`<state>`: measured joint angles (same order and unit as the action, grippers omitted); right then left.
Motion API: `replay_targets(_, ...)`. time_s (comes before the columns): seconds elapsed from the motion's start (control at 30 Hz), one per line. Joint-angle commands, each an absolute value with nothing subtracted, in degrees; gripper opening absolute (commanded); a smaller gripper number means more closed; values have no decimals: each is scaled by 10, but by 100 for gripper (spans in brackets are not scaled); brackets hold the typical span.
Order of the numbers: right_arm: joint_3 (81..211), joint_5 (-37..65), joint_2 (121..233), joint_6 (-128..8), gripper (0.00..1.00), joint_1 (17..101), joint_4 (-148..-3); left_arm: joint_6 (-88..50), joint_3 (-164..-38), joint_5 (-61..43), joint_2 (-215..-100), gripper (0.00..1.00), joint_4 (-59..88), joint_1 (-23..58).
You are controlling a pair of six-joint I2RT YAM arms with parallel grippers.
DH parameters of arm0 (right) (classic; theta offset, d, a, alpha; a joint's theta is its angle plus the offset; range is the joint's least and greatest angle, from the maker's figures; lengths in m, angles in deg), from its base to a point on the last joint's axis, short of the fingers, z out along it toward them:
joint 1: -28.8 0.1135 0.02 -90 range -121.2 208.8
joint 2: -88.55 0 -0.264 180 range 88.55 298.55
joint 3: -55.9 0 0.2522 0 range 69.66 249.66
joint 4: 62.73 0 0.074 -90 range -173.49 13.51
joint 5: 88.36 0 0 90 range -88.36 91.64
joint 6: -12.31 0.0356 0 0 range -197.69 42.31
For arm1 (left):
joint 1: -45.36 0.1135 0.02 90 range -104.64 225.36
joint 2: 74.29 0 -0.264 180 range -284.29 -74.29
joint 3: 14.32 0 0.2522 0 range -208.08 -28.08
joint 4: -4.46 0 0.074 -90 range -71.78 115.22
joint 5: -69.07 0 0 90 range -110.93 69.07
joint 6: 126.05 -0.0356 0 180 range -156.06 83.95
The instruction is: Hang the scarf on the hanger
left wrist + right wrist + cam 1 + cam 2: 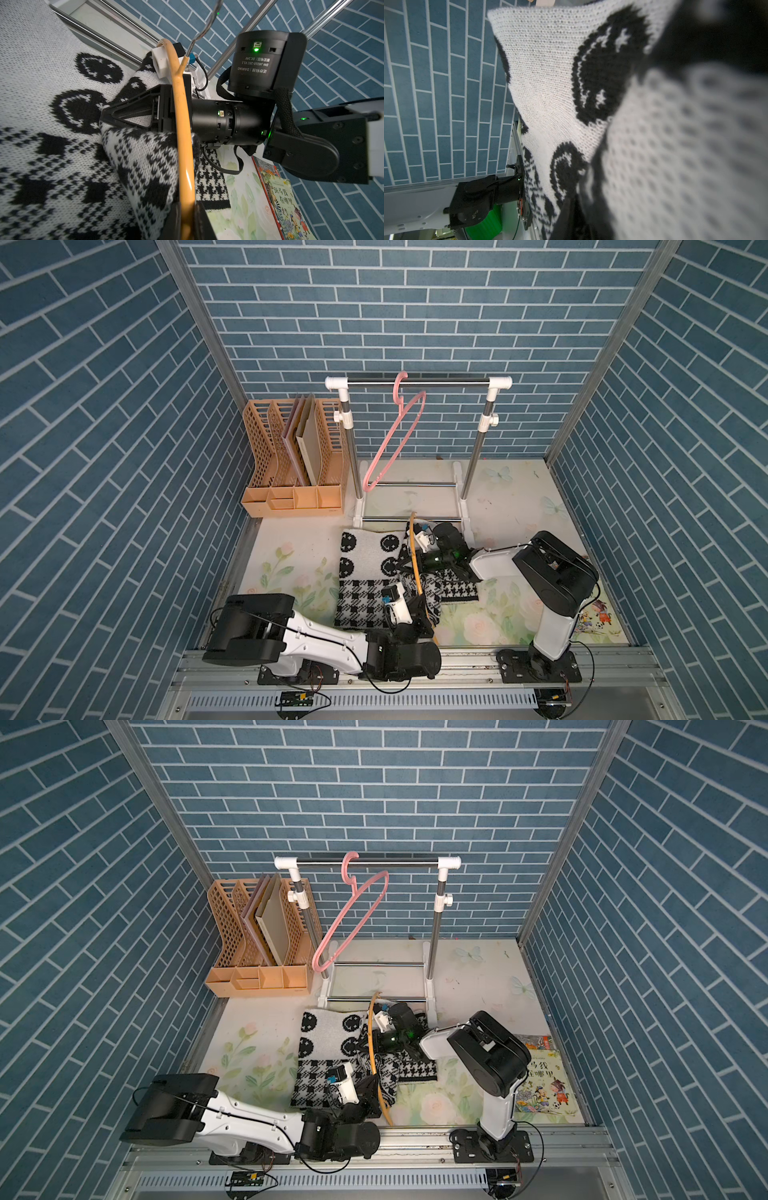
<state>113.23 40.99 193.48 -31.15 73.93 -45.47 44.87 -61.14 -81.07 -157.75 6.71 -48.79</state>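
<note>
Looking at the table [498, 497], we see the b/w scarf [365, 568] lying mostly flat in front of the rack [417, 381], w/ one fold raised at the R gripper [106, 118]. We can't tell if its jaws are spread or pinching the knit. Our L gripper [187, 216] is clamped on the yellow hanger [414, 556], which touches that fold. A pink hanger [399, 427] hangs on the rack.

Left tool [424, 615] clamped, right tool [103, 116] low
</note>
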Motion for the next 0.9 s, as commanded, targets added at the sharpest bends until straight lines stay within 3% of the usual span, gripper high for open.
replay_targets(0.0,1115,379,1918,-348,36,744,-457,435,-617,-792,-1580,0,66,-491)
replay_targets(0.1,1117,366,1882,-378,53,743,-502,439,-617,-791,-1578,0,68,-491)
replay_targets(0.27,1105,328,1826,-401,73,719,-578,456,-615,-793,-1576,0,84,-491)
replay_targets(0.6,1097,399,1815,-394,76,696,-591,457,-620,-795,-1581,0,86,-491)
replay_targets(0.87,1101,414,1791,-358,71,676,-602,457,-620,-799,-1580,0,85,-491)
